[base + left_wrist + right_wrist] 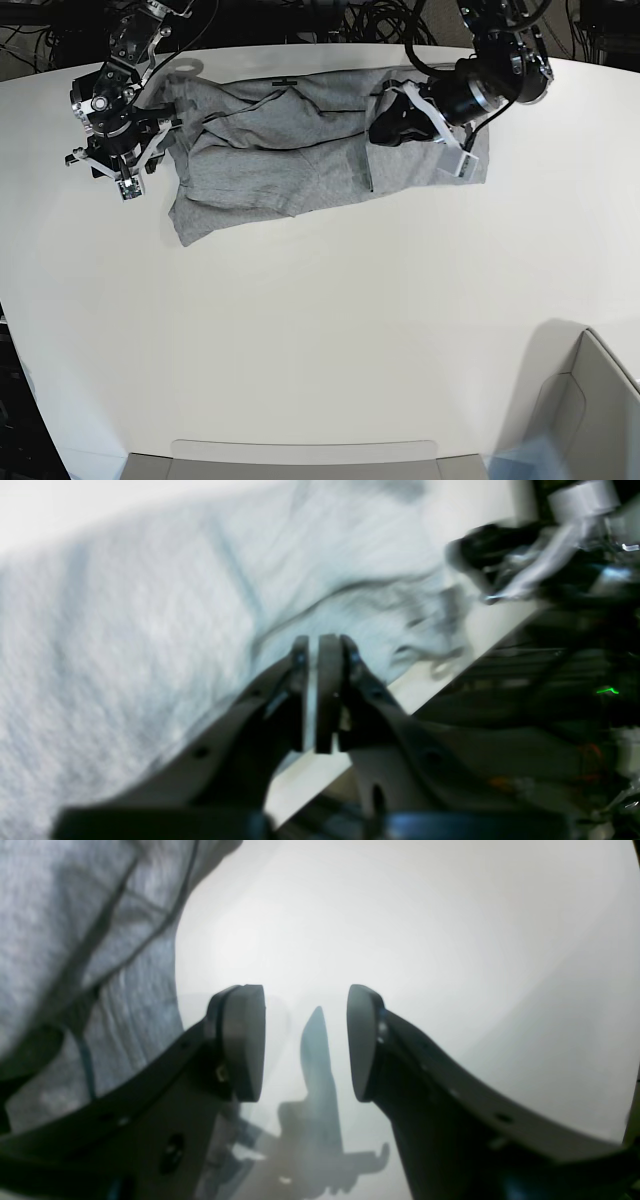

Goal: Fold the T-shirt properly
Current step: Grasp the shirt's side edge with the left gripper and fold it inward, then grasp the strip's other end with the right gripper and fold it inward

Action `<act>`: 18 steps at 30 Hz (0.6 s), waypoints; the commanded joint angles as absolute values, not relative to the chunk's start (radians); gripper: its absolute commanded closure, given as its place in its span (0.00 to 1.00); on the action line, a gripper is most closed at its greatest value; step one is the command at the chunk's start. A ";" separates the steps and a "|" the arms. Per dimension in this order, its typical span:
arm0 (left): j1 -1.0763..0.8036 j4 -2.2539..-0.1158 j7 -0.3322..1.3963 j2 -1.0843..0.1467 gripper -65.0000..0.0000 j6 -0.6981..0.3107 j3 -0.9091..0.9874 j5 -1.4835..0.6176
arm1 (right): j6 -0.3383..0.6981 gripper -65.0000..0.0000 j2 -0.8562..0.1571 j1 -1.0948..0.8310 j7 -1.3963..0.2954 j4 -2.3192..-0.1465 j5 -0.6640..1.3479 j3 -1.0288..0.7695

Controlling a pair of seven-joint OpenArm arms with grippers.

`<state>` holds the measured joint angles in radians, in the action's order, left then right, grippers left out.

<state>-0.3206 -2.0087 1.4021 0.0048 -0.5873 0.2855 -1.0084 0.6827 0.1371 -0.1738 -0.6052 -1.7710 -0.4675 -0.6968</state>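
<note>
1. Base view, lower edge and lower right: a grey tray rim [300, 450] runs along the bottom of the frame, and a grey box wall [600, 400] stands in the lower right corner. Both are well apart from the cloth.
2. Base view, centre: the white table [320, 330] fills most of the frame.
3. Base view, upper centre: the T-shirt [300, 150], heather grey, lies partly folded and crumpled in a broad band across the far part of the table. Creases and overlapping layers show; no lettering can be made out.
4. Base view, upper left: the right gripper [125, 180] sits just beside the shirt's left edge. In the right wrist view its two pads [245, 1040] stand clearly apart with bare table between them and nothing held. The shirt [75, 940] occupies the upper left of that frame.
5. Base view, upper right: the left gripper [395, 120] is over the shirt's right portion, near a bunched fold. In the left wrist view, which is blurred, the left gripper [320, 655] shows its jaws drawn nearly together with only a narrow slit. Whether cloth is pinched there cannot be told.
6. Left wrist view: the shirt [150, 630] covers the left and centre of the frame. The table edge [425, 690] slants across the lower right.
</note>
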 commanded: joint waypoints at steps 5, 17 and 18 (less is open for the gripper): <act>-0.314 -2.011 1.396 -0.013 1.00 -0.585 0.444 -1.059 | 0.698 0.58 0.145 -0.148 -0.593 -1.831 -0.417 -0.697; -0.314 -1.923 1.396 -0.067 1.00 -0.585 0.584 -1.059 | 0.698 0.58 0.143 -0.206 -0.924 -2.068 -0.059 -0.518; -0.314 -1.914 1.396 -0.068 1.00 -0.585 0.584 -1.059 | 0.698 0.58 0.137 -0.196 -0.997 -2.066 -0.015 -0.539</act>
